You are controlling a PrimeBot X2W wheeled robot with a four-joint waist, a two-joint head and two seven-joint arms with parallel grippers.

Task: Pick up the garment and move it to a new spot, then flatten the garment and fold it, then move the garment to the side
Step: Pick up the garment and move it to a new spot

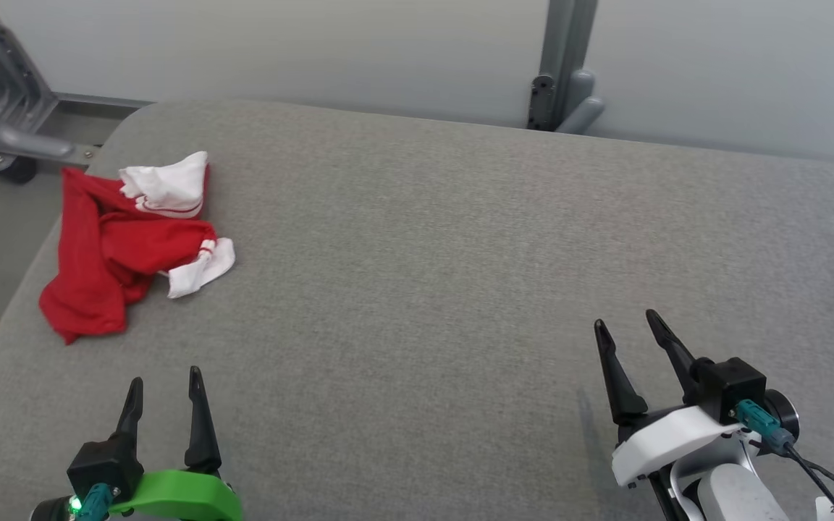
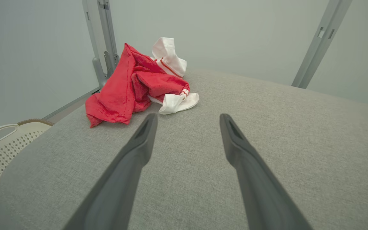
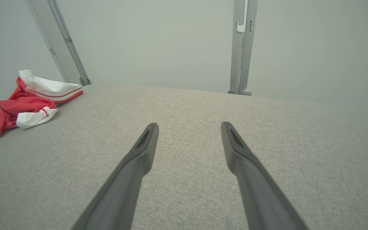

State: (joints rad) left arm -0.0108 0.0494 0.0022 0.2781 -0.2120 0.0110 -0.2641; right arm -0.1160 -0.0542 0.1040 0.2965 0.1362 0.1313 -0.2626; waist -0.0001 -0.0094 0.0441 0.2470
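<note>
The garment (image 1: 113, 246) is a crumpled red top with white, red-striped cuffs, lying in a heap near the far left corner of the grey padded surface (image 1: 460, 289). My left gripper (image 1: 165, 380) hovers open near the front left, well short of the garment (image 2: 133, 86), with nothing between its fingers. In its wrist view the heap lies ahead and to the left of my left gripper (image 2: 187, 116). My right gripper (image 1: 625, 321) stands open at the front right, far from the cloth. From my right gripper (image 3: 188, 124) the garment (image 3: 21, 105) shows at the far left edge.
A cream perforated basket (image 2: 2, 143) sits below the surface's left edge. Grey metal frame posts (image 1: 562, 65) stand against the pale wall behind, with a wheeled base (image 1: 4, 152) at the far left. Bare grey fabric spans the middle and right.
</note>
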